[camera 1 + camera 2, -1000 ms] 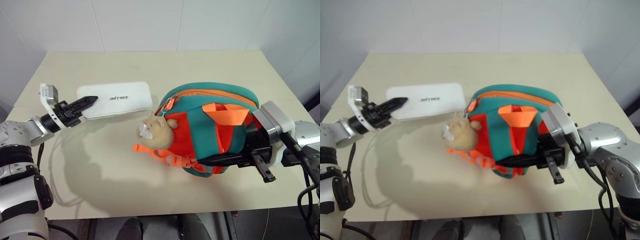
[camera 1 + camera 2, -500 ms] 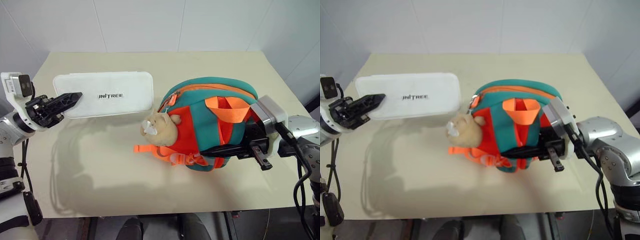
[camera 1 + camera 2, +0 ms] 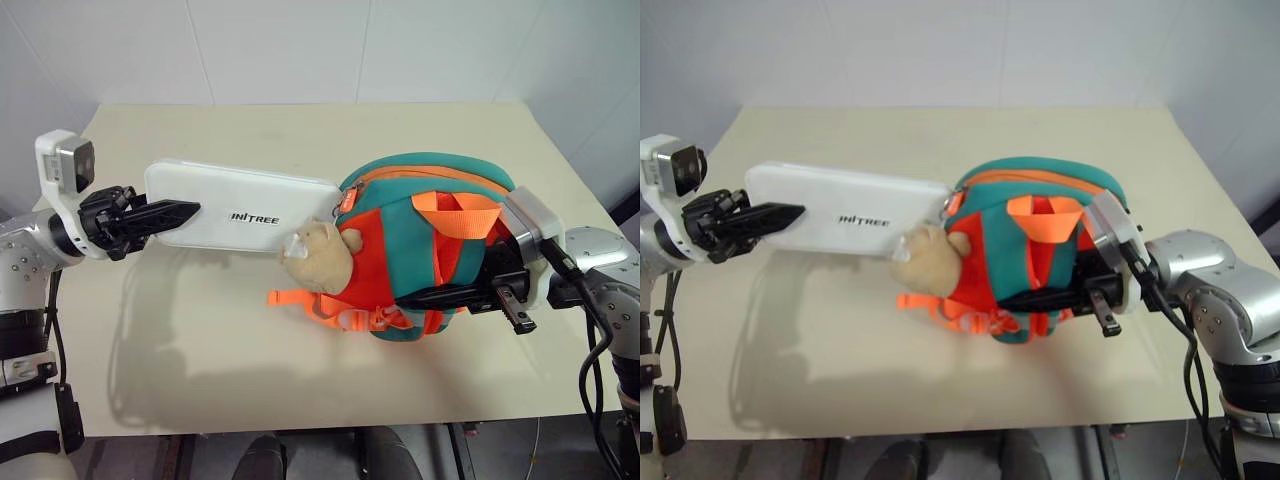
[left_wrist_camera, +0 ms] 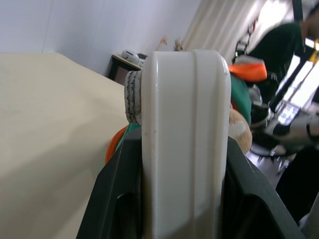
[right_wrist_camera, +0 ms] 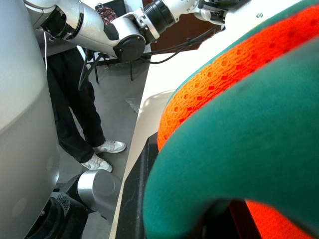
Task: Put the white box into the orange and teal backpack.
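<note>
Box lifted and aimed at the backpack, not yet inside.
Held edge-on by the left gripper [image 3: 160, 214], whose fingers were pinched on one short end, the box [image 3: 245, 205] was kept off the tabletop [image 3: 300, 125] with its far end touching the backpack [image 3: 430, 250] near the zip, above the plush charm [image 3: 322, 257]. The right gripper [image 3: 480, 296] was clamped on the backpack near the right edge. Insertion remained.
</note>
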`<state>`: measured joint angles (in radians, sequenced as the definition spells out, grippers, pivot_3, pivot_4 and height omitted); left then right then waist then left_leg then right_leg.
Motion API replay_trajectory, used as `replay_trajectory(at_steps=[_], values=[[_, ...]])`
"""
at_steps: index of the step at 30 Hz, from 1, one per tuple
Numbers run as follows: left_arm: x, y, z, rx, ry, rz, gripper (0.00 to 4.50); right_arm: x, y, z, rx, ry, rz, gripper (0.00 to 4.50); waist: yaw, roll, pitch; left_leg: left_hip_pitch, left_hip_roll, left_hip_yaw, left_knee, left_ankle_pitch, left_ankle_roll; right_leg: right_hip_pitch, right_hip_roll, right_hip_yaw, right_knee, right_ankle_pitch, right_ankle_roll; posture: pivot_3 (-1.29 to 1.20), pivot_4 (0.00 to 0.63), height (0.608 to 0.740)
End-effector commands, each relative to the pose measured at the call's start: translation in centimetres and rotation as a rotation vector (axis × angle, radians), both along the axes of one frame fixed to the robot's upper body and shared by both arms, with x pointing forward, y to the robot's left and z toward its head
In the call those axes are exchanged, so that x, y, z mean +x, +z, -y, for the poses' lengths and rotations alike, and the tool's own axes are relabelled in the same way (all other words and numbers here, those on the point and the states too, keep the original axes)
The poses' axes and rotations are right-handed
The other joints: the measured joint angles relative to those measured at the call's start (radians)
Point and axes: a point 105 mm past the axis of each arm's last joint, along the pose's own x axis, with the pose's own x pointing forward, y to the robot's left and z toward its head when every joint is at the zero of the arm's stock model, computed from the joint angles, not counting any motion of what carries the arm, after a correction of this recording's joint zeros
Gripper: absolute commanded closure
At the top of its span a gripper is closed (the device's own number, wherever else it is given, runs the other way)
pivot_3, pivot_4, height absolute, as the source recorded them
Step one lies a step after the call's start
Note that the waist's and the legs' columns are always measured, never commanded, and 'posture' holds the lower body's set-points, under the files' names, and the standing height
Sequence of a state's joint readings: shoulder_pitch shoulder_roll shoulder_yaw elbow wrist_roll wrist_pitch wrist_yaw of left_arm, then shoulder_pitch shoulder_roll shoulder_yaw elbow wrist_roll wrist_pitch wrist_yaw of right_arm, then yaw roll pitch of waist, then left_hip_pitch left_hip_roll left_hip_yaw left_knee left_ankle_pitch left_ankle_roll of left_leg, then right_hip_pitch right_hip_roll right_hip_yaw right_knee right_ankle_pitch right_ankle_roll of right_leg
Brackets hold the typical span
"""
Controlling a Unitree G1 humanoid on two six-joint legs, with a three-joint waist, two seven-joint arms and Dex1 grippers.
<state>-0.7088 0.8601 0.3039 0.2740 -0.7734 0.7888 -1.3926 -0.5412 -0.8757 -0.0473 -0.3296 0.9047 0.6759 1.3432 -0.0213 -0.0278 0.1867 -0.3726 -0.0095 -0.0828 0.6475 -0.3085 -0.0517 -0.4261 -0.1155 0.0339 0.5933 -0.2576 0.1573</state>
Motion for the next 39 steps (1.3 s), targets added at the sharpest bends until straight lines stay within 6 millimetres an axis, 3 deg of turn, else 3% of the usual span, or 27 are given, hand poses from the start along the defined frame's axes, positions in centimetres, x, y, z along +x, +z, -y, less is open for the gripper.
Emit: replay_trajectory(at_steps=[1,7,20,27,31,36,39], values=[[-0.3,1.4,0.9,0.038,-0.065,0.086,3.16,-0.3,0.7,-0.2,0.012,0.024,0.047,4.00,0.003,0.000,0.000,0.000,0.000,0.000,0.000,0.000,0.000,0.000,0.000,0.000,0.000,0.000,0.000,0.00,0.150,0.740],[-0.3,2.4,2.6,0.098,-0.141,0.138,3.16,-0.3,0.6,-0.4,0.016,0.017,0.050,4.00,0.008,0.000,0.000,-0.001,0.000,0.001,0.000,0.000,0.000,0.000,0.000,0.000,0.000,0.000,0.000,0.00,0.150,0.740],[1.6,1.7,6.7,0.270,-0.105,0.195,3.16,-0.3,0.2,-0.8,0.028,0.013,0.048,4.00,0.021,0.000,0.000,-0.001,0.000,0.002,0.002,0.000,0.000,0.000,0.000,0.000,0.001,0.000,0.000,0.00,0.150,0.740],[1.7,1.8,11.1,0.240,-0.161,0.211,3.17,-0.1,0.1,-1.0,0.037,0.014,0.048,4.00,0.025,0.000,0.000,-0.001,0.000,0.002,0.004,0.000,0.000,0.001,0.000,0.000,0.000,0.001,0.001,0.00,0.150,0.740],[1.5,1.0,13.7,0.228,-0.209,0.190,3.17,0.0,0.1,-1.2,0.046,0.016,0.050,4.00,0.021,0.000,0.000,-0.001,0.000,0.002,0.004,0.000,0.000,0.001,0.000,0.000,0.000,0.001,0.002,0.00,0.150,0.740],[2.1,-1.3,14.6,0.255,-0.208,0.147,3.17,0.2,0.0,-1.3,0.054,0.015,0.052,4.00,0.008,0.000,0.000,0.000,0.001,0.004,0.002,0.000,0.000,0.000,0.001,0.001,0.000,0.001,0.001,0.00,0.150,0.740],[2.3,-1.5,15.1,0.252,-0.204,0.145,3.17,0.2,0.0,-1.3,0.056,0.015,0.052,4.00,0.010,0.000,0.000,0.000,0.001,0.004,0.002,0.000,0.000,0.000,0.001,0.001,0.000,0.001,0.001,0.00,0.150,0.740]])
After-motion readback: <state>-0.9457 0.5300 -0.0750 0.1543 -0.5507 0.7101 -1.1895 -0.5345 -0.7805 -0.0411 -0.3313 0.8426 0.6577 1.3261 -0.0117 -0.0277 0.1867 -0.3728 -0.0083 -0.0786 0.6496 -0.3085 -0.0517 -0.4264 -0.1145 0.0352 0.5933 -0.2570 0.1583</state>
